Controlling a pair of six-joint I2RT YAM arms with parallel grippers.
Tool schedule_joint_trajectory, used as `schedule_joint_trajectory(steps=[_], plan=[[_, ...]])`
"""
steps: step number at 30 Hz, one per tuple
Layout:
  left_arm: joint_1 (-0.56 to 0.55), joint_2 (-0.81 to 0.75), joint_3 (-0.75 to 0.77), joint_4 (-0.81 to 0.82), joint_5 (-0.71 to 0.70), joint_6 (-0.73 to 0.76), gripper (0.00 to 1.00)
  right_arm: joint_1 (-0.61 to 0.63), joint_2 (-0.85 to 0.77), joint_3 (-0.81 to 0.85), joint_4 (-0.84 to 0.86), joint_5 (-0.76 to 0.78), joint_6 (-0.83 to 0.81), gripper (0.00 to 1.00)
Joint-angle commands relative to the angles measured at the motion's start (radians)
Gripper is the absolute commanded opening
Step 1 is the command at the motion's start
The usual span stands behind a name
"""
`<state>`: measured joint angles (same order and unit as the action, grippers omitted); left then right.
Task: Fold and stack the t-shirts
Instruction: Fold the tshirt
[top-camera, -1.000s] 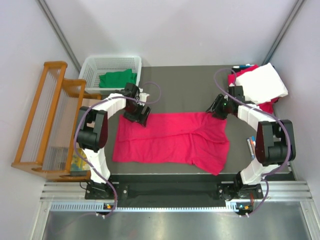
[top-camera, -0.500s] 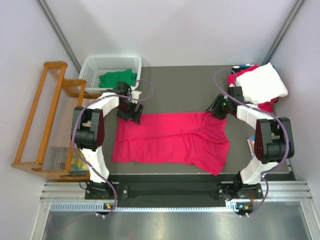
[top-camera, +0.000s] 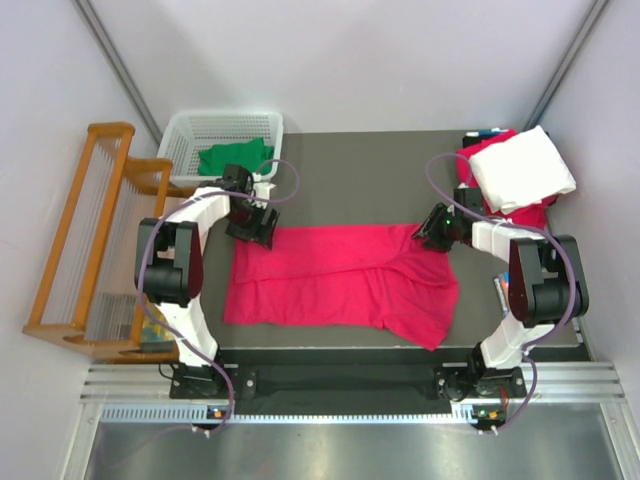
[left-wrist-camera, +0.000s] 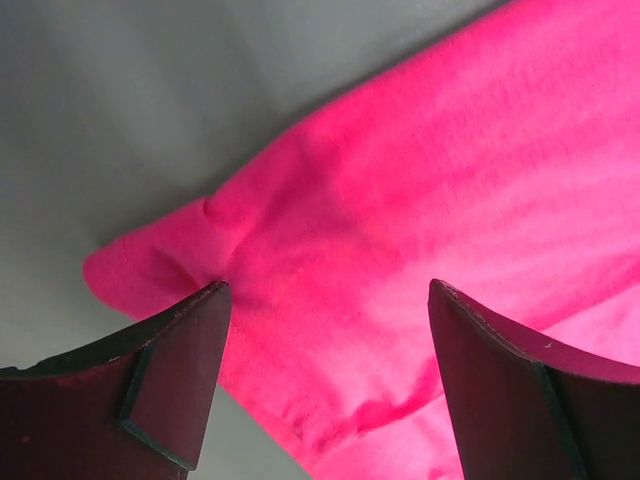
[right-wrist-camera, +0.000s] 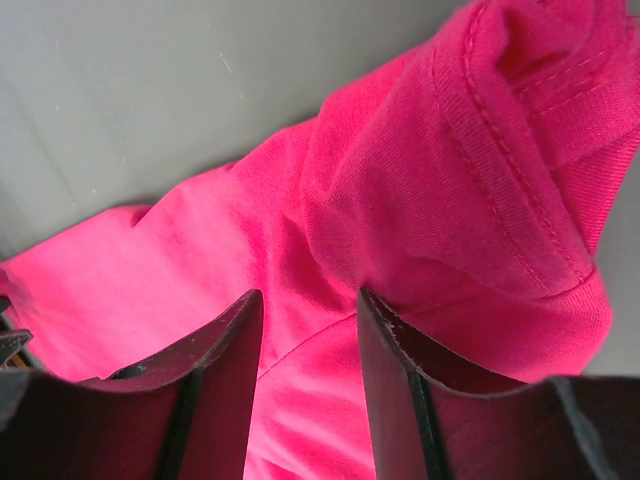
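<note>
A pink t-shirt (top-camera: 340, 280) lies spread out on the dark worktop (top-camera: 370, 170), between the two arms. At the shirt's far left corner the left tool (left-wrist-camera: 322, 290) stands wide open, the cloth showing in the gap between its fingers. At the shirt's far right corner the right tool (right-wrist-camera: 305, 295) is drawn narrow, its fingers still apart, no fold of the shirt pinched in it yet. Beyond the shirt's left corner a white basket (top-camera: 185, 145) holds a green shirt (top-camera: 235, 157). Beyond its right corner sits a folded pile (top-camera: 522, 168), white on top.
</note>
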<state>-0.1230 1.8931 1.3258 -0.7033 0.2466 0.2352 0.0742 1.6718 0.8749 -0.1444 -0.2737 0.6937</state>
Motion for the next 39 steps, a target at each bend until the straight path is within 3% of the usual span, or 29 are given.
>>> schedule_joint_trajectory(steps=[1,9,18,29,39], plan=[[0.006,-0.098,-0.026,-0.012,-0.003,0.032,0.84,-0.020,0.034,-0.001,0.031,0.065,-0.011,0.43],[0.011,-0.149,-0.076,-0.007,-0.066,0.081,0.85,-0.131,0.091,0.079,-0.009,0.074,-0.049,0.39],[0.000,-0.117,0.032,-0.105,0.089,0.015,0.84,-0.172,0.108,0.127,-0.014,0.013,-0.048,0.39],[-0.187,-0.101,-0.049,-0.064,0.040,-0.023,0.84,-0.160,0.103,0.073,0.006,-0.024,-0.053,0.38],[-0.038,-0.137,-0.126,-0.125,0.088,-0.002,0.82,-0.160,0.095,0.085,-0.015,-0.024,-0.069,0.38]])
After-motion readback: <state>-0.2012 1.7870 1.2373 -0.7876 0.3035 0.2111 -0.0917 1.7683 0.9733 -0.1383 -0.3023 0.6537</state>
